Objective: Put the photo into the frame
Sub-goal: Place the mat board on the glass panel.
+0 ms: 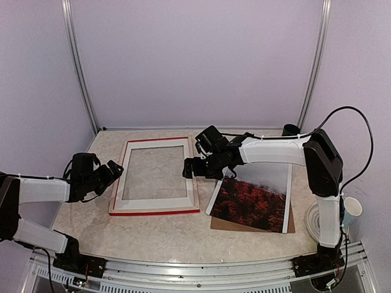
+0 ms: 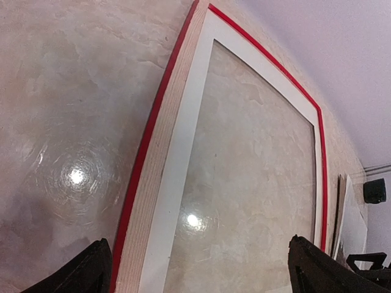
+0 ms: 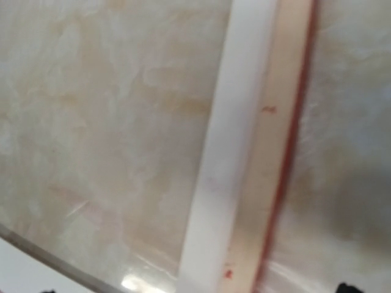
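Note:
The red frame (image 1: 156, 203) with pale inner edges lies flat on the marble tabletop, left of centre. The photo (image 1: 253, 198) of red-orange trees lies to its right, apart from it. My left gripper (image 1: 113, 171) hovers at the frame's left rail, open; in the left wrist view its fingers (image 2: 91, 271) straddle that rail of the frame (image 2: 183, 140) without touching it. My right gripper (image 1: 189, 168) hangs over the frame's right rail, open and empty. In the right wrist view the frame (image 3: 235, 152) is blurred, and only the dark tips of the fingers (image 3: 348, 287) show.
A brown panel (image 1: 290, 226) lies under the photo. A black cup (image 1: 291, 129) stands at the back right corner, a white cup (image 1: 352, 207) and a white round object (image 1: 314, 223) at the right edge. Lilac walls close three sides.

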Tool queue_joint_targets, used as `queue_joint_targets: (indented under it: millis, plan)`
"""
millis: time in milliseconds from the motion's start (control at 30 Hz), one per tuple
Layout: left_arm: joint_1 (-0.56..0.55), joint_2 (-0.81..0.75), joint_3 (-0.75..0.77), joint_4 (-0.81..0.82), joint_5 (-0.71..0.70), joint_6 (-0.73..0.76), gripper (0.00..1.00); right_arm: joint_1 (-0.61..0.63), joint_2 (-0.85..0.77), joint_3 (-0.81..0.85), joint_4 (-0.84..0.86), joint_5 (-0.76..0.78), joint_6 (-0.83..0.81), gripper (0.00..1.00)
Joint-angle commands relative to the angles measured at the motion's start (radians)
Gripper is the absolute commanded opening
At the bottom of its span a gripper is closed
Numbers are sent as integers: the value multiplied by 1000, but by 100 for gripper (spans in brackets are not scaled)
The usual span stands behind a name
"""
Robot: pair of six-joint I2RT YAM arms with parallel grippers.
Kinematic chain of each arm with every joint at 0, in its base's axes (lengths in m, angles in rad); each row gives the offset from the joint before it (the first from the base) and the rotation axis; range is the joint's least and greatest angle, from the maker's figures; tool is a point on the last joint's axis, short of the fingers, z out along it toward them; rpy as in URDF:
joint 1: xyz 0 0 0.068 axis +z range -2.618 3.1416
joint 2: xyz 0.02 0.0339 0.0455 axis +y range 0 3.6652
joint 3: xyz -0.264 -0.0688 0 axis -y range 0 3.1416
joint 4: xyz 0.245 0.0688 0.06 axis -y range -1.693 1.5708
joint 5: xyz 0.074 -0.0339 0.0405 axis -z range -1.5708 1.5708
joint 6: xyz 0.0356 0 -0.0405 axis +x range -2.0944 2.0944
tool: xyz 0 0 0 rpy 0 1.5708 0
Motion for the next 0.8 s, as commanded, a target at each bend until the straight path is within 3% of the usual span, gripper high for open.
queue_joint_targets:
  millis: [0, 533, 767]
  plan:
    - [9, -28, 9, -11, -2, 3, 99, -3, -74, -16, -36, 107, -42, 99]
    - [0, -107, 0, -23, 3, 12, 99, -151, -315, -313, 103, 148, -57, 99]
    - [-75, -137, 43, -45, -40, 46, 99, -215, -377, -425, 161, 92, -72, 97]
